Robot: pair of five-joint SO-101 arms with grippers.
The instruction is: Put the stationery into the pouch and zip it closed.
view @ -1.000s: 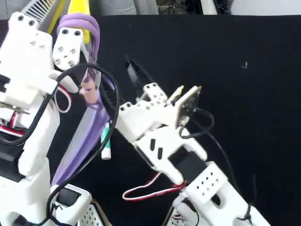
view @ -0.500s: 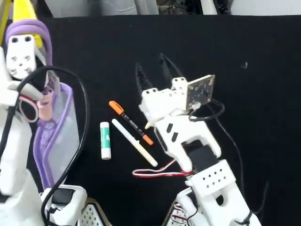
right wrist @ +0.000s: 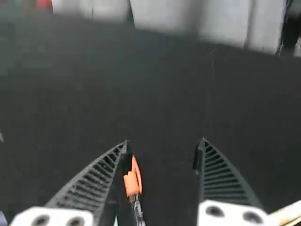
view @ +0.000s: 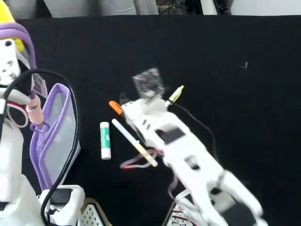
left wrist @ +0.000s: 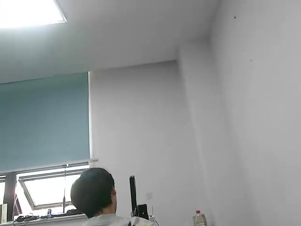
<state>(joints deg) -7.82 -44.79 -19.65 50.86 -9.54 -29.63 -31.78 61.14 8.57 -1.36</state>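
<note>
Right gripper (right wrist: 164,141) has dropped over the orange pen (right wrist: 133,176), jaws partly open, holding nothing; pouch (view: 56,136) hangs beside the left arm (view: 11,146).

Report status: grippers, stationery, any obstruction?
Right gripper jaws open, orange pen just inside one jaw. Pouch upright at left arm. White pen, glue stick on table, not pouched. Red cable hangs near white pen.
</note>
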